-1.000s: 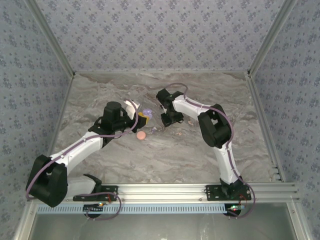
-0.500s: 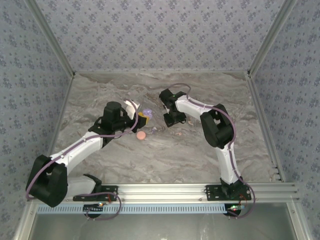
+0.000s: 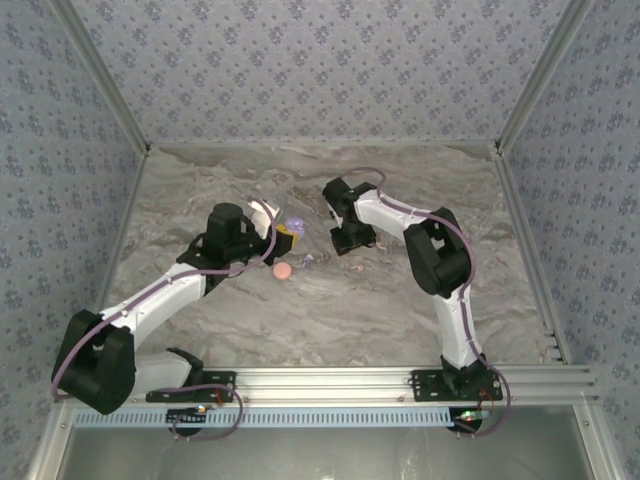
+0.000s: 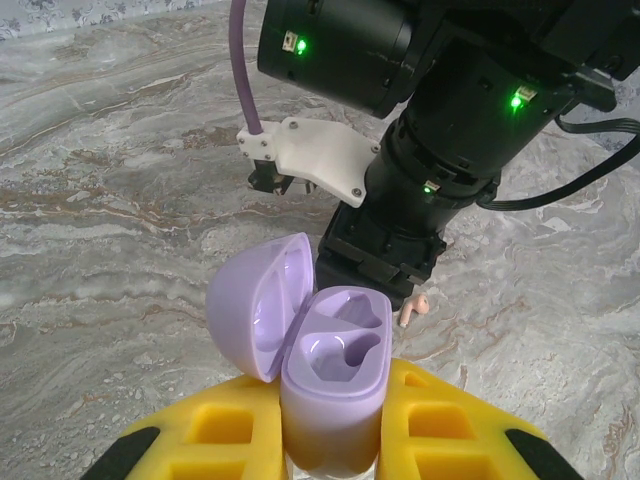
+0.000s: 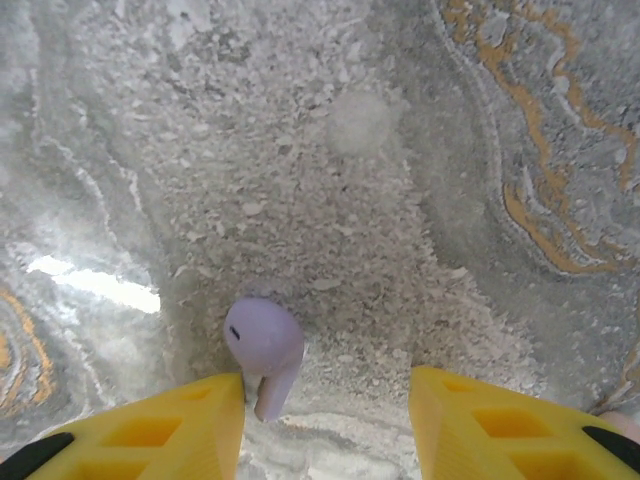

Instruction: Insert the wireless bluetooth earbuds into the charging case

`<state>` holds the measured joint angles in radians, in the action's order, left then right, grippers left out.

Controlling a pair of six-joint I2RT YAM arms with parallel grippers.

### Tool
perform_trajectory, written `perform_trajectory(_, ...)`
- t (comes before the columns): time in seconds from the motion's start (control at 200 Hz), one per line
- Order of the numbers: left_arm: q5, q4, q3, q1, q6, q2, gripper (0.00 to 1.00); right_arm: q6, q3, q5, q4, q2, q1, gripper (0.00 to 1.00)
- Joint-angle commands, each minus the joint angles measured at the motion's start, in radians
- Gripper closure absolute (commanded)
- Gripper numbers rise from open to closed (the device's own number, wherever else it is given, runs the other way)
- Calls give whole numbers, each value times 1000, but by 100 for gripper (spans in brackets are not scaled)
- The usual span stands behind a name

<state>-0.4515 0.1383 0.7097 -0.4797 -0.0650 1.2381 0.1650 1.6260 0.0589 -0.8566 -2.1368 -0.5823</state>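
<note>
The charging case (image 4: 335, 385), lilac in colour, is held upright above the grey marbled counter (image 3: 200, 190) by the yellow left fingers (image 4: 430, 425), which are clenched on its lower body. Its lid (image 4: 262, 305) is swung open to the left of that view, so that the two moulded wells are exposed. Beyond the case, the black wrist of the right arm (image 4: 430, 150) is seen reaching down to the counter, and a pink earbud (image 4: 413, 308) is found lying on the surface just beside the foot of that arm, well apart from the case. In the right wrist view the right fingers (image 5: 190, 420) are spread apart and released, with nothing gripped between them. A lilac earbud (image 5: 263, 345) rests on the counter within the gap, set close against the finger at the left of that picture and far from the other; whether that finger is touched cannot be told. A pinkish shape is cut off by the lower right corner of the same picture and cannot be identified. From above, a pink round case (image 3: 283, 270) is seen lying on the counter just in front of the left fingers, between the two arms.
</note>
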Motion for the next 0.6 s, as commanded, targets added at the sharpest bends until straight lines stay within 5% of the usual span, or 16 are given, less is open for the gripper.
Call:
perform_trajectory(0.0,5,23,17,-6,-2,-11,82,-6,-8,-80,-7,62,13,51)
perform_trajectory(0.275,3,24,19,-7,-2,-10,82,72,26,-155,9,46,21,52)
perform_trajectory(0.595,4,24,19,-6,5,-11,82,215,109,-81,-30,-30,25,61)
